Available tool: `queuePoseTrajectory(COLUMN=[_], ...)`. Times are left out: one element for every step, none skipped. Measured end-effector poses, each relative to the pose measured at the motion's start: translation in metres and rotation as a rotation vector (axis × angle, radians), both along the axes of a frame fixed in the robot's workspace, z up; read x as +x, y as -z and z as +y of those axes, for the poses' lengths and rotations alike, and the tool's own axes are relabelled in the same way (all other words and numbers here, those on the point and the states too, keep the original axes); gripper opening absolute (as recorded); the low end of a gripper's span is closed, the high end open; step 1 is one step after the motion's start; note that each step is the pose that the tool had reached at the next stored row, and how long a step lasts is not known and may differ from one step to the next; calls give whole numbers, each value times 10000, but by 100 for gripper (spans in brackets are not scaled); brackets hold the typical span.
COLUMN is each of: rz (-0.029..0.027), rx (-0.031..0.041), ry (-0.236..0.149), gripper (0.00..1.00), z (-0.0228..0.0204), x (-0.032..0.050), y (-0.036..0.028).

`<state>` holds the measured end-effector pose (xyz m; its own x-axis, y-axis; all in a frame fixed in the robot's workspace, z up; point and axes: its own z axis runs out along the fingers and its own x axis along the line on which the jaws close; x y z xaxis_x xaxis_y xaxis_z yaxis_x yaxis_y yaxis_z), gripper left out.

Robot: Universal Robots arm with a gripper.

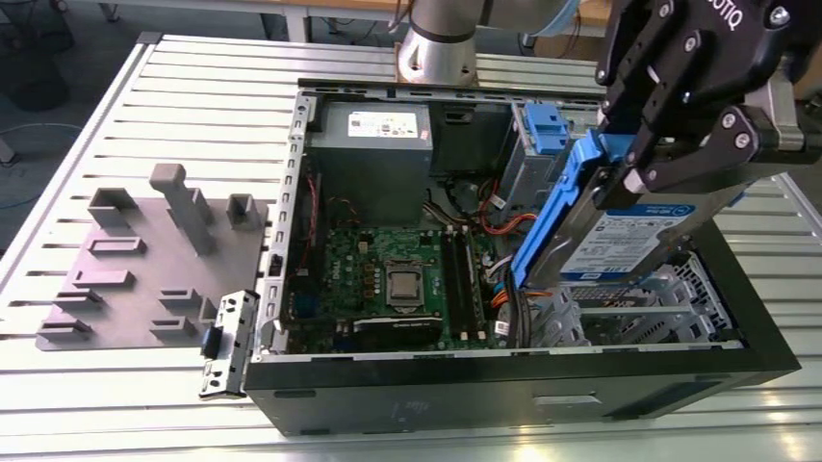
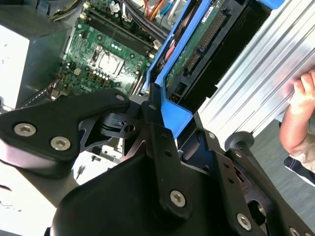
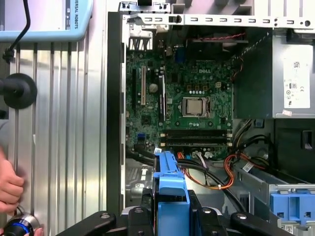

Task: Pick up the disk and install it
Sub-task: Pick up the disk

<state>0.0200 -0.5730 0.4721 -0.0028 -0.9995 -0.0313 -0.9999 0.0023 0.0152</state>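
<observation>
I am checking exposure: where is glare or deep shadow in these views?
Exterior view: the table gleams in front of the case, whose interior is dim below the disk. Second wrist view: the power supply is washed out. First wrist view: the motherboard is evenly lit.

In the exterior view, an open computer case [image 1: 514,390] is set on the slatted table [image 1: 115,404]. Inside it, the motherboard [image 1: 385,279] is placed centrally, with the power supply [image 1: 372,144] at its twelve o'clock and the drive cage [image 1: 642,313] at its three o'clock. A fixture plate [image 1: 129,269] is laid at the case's nine o'clock. The disk [image 1: 636,241] is held tilted above the cage, clamped in the gripper [image 1: 661,159].
</observation>
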Motion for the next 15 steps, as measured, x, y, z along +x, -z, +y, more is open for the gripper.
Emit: queuePoseTrajectory(rz=[0, 0, 0, 0, 0, 0, 0, 0, 0, 0, 0, 0, 1, 1, 1], rx=[1, 1, 0, 1, 2, 3, 1, 1, 0, 1, 1, 0, 0, 1, 1], ry=[2, 4, 8, 12, 16, 19, 21, 23, 24, 26, 27, 26, 26, 26, 26], gripper=[36, 36, 36, 36, 36, 36, 36, 36, 36, 36, 36, 36, 36, 36, 36], z=[-5, -10, -16, -23, -29, -32, -34, -35, -36, -36, -36, -36, -36, -36, -35], x=[20, 34, 46, 58, 71, 86, 104, 126, 151, 176, 201, 228, 252, 274, 294], y=[6, 12, 19, 27, 35, 43, 48, 53, 58, 63, 67, 70, 72, 74, 76])
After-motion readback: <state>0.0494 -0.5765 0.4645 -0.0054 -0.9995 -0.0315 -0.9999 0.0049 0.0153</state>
